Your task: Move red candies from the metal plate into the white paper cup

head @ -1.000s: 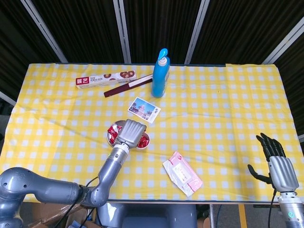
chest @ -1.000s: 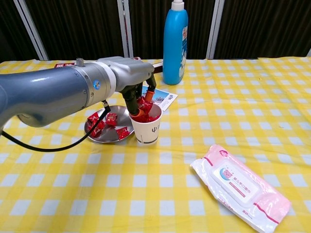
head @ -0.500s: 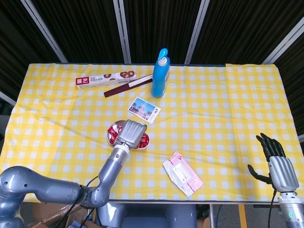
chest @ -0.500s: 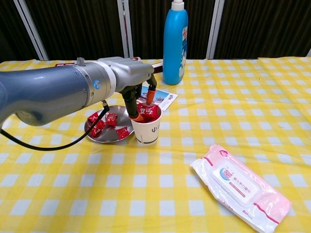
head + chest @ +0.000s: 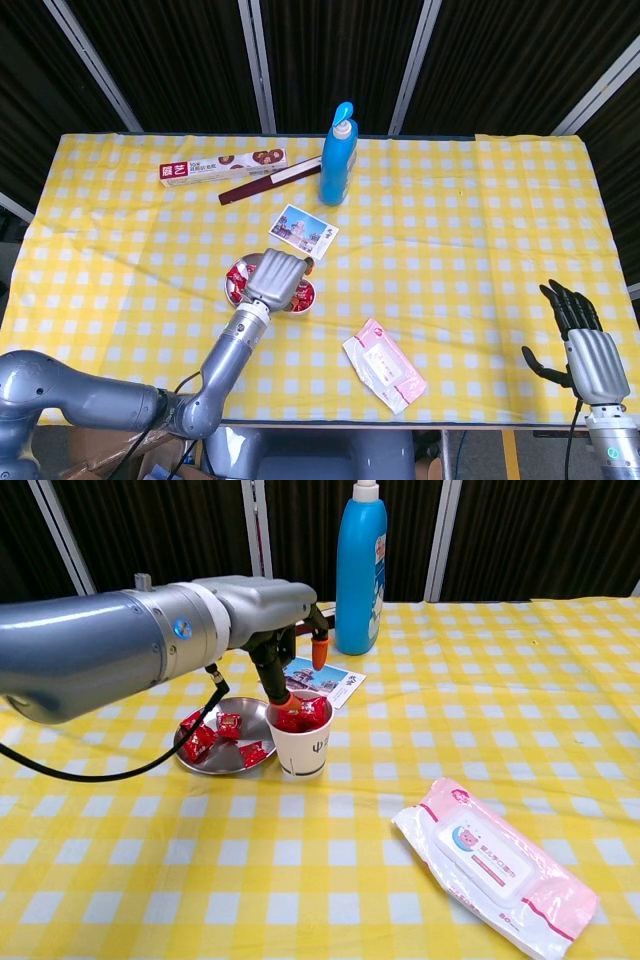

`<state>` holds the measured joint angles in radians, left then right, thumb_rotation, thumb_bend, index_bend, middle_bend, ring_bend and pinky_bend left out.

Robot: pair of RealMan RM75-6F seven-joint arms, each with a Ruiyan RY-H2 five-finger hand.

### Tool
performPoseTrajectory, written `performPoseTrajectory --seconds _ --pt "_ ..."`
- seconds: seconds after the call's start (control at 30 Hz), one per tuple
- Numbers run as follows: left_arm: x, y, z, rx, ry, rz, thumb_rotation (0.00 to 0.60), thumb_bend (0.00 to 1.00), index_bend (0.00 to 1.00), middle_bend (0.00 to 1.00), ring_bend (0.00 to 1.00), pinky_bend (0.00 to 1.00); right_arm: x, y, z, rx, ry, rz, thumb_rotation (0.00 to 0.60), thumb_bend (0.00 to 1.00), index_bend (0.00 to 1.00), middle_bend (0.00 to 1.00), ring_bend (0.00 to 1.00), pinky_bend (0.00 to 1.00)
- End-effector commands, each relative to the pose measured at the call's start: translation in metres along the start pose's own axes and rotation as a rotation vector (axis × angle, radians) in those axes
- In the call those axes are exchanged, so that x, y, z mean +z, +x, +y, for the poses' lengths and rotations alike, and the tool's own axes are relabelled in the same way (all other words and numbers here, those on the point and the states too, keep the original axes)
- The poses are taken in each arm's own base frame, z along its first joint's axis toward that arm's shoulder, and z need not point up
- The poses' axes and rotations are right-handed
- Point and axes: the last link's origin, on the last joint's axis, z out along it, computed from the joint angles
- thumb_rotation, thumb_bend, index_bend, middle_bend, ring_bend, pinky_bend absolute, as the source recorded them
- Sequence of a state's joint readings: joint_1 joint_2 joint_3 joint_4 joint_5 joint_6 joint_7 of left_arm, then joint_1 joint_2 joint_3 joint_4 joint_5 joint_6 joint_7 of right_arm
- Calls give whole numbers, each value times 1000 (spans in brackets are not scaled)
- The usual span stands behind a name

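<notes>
The white paper cup (image 5: 302, 746) stands right of the metal plate (image 5: 213, 757) and is heaped with red candies (image 5: 304, 715). Several more red candies (image 5: 222, 726) lie on the plate. My left hand (image 5: 272, 630) hovers over the cup with its fingers apart and nothing in them; one orange-tipped finger points down at the cup's rim, another is lifted. In the head view the left hand (image 5: 278, 278) covers part of the cup (image 5: 306, 294) and part of the plate (image 5: 231, 284). My right hand (image 5: 580, 342) hangs open over the table's near right corner.
A tall blue bottle (image 5: 361, 565) stands behind the cup, with a postcard (image 5: 327, 680) between them. A pink wet-wipes pack (image 5: 495, 865) lies at the front right. A biscuit box (image 5: 222, 168) and a dark red stick (image 5: 265, 184) lie at the back.
My left hand has risen out of the cup and spread its fingers; the candy it was putting in now lies in the cup. The right hand has not moved.
</notes>
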<state>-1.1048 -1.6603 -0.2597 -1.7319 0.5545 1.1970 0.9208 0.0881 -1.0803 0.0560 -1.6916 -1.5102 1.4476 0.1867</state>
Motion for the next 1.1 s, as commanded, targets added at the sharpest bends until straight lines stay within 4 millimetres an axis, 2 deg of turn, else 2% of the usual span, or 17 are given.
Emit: performPoseTrajectory --seconds 0.03,0.2,0.5,0.6,0.73,0.83,0.93,1.0,1.07,1.1 --pt "-3 6 -10 -25 14 24 600 249 372 857 954 965 0 0 0 -1 1 1 600 388 0 0 0 0" --pt "-7 8 -31 -41 56 41 600 249 365 850 947 964 0 -1 0 -5 0 -2 600 387 0 0 0 0" --pt "-25 -9 -84 -32 169 25 600 250 389 842 939 964 -1 -1 2 -15 -6 -4 600 388 0 0 0 0" --pt "-46 -15 -109 -60 224 42 600 249 395 841 938 961 -1 -1 3 -22 -12 -9 600 388 0 0 0 0" --pt "-88 -19 -148 -99 304 102 600 250 393 828 920 943 -1 -2 4 -37 -14 -12 600 387 0 0 0 0" --pt "-122 -23 -173 -93 339 138 600 249 361 749 851 899 -1 -4 4 -57 -13 -16 600 387 0 0 0 0" --pt "-162 -28 -194 -80 362 172 600 242 291 538 646 717 -1 -6 4 -92 -9 -18 600 388 0 0 0 0" --pt "-189 -33 -206 -72 375 177 600 215 193 290 378 466 -2 -8 4 -115 -8 -20 600 388 0 0 0 0" --pt "-211 -38 -215 -65 382 172 600 177 73 98 157 268 -2 -9 4 -134 -5 -21 600 387 0 0 0 0" --pt "-224 -42 -220 -61 388 159 600 160 24 34 67 165 -2 -10 4 -144 -3 -18 600 387 0 0 0 0"
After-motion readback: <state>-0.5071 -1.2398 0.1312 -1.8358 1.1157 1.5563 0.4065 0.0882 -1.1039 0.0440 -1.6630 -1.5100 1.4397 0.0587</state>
